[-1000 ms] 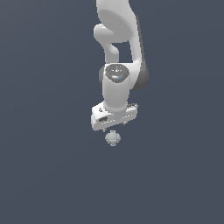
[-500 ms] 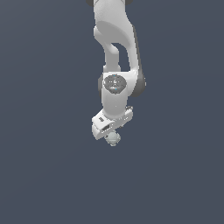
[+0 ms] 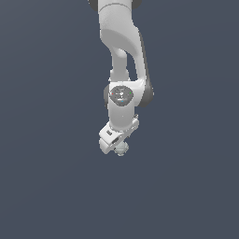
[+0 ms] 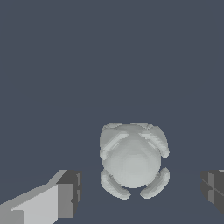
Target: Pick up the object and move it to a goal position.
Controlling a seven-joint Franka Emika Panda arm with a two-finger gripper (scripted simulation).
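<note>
Dark slate-blue ground (image 3: 51, 186) is being shown on every side in the exterior view, unbroken by any edge, wall or other thing, so open room is being left all around the arm (image 3: 122, 65). That white arm is being seen reaching down from the top of that view, with the gripper (image 3: 119, 145) tilted at its lower end. The object (image 3: 122, 149), a small pale grey-white lump, is being largely hidden there, only its lower part being seen just under the gripper body.

More is being given by the wrist view. The object (image 4: 132, 158) is being shown as a rounded body with curved ridges about it, lying between the two fingers (image 4: 65, 194). A clear gap of dark ground is being left on each side of it, so the claw is being held wide, its pads apart from the lump. Whether the lump is resting on the ground cannot be told.
</note>
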